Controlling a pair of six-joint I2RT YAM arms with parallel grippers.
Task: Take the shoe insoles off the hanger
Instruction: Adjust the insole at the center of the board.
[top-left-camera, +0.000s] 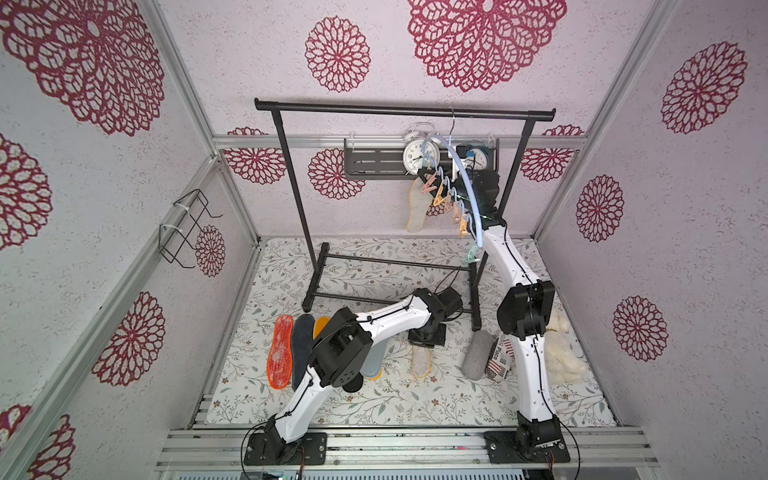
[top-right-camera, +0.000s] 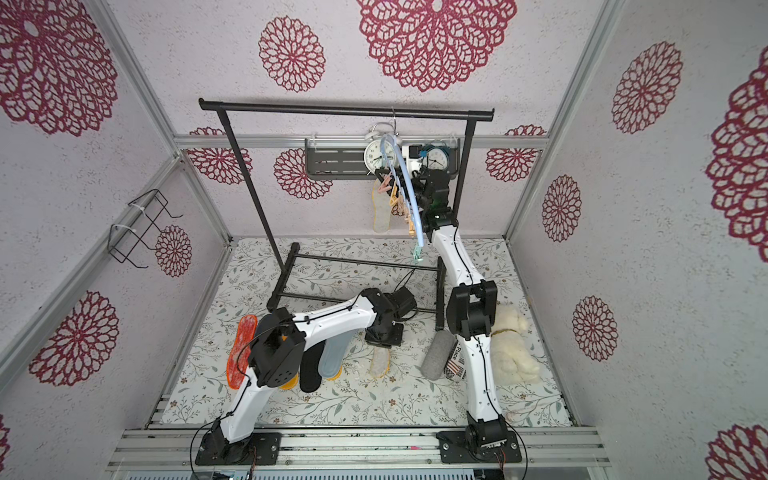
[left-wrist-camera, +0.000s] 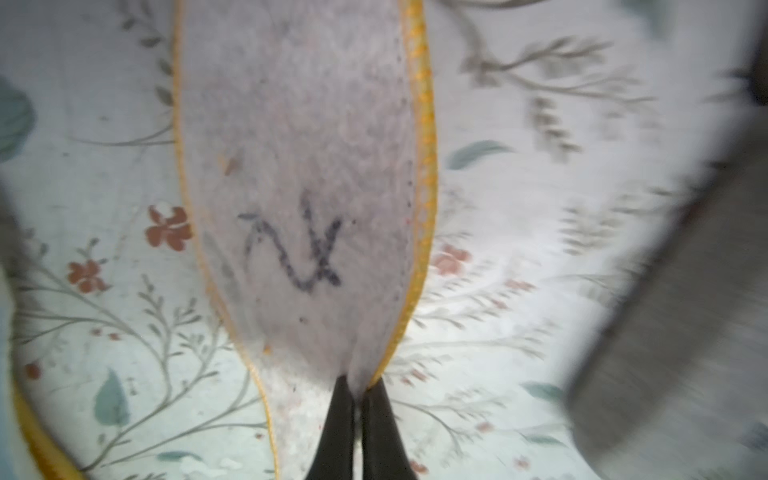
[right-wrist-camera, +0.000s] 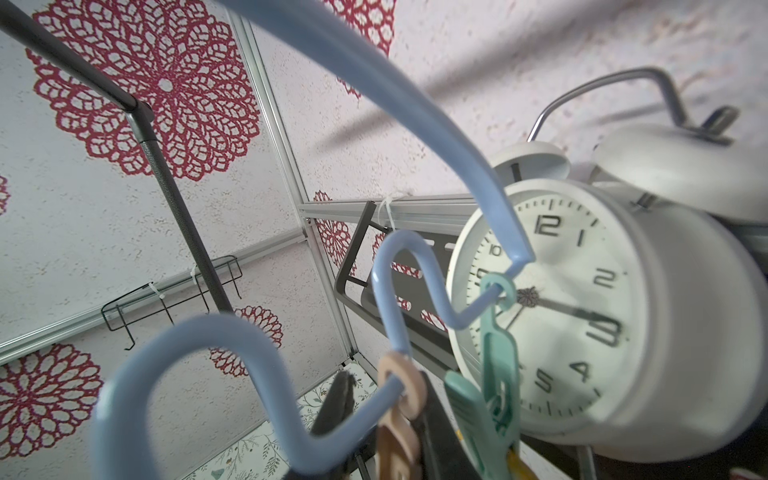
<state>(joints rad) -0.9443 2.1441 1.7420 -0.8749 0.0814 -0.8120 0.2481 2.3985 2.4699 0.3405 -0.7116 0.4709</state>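
One pale insole (top-left-camera: 417, 208) hangs from the hanger (top-left-camera: 464, 183) at one o'clock; right jaws sit narrow around its peach clothespin (right-wrist-camera: 397, 440), grip unclear, and may slip off, while left jaws, pinched on a yellow-edged insole (left-wrist-camera: 299, 166) at six o'clock, could drag it.

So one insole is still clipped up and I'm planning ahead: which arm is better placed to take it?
Probably right: the right pincer is up at the pale blue arched hanger, by the pink clothespin holding the beige yellow-edged insole. The left pincer is low, shut on another yellow-edged insole.
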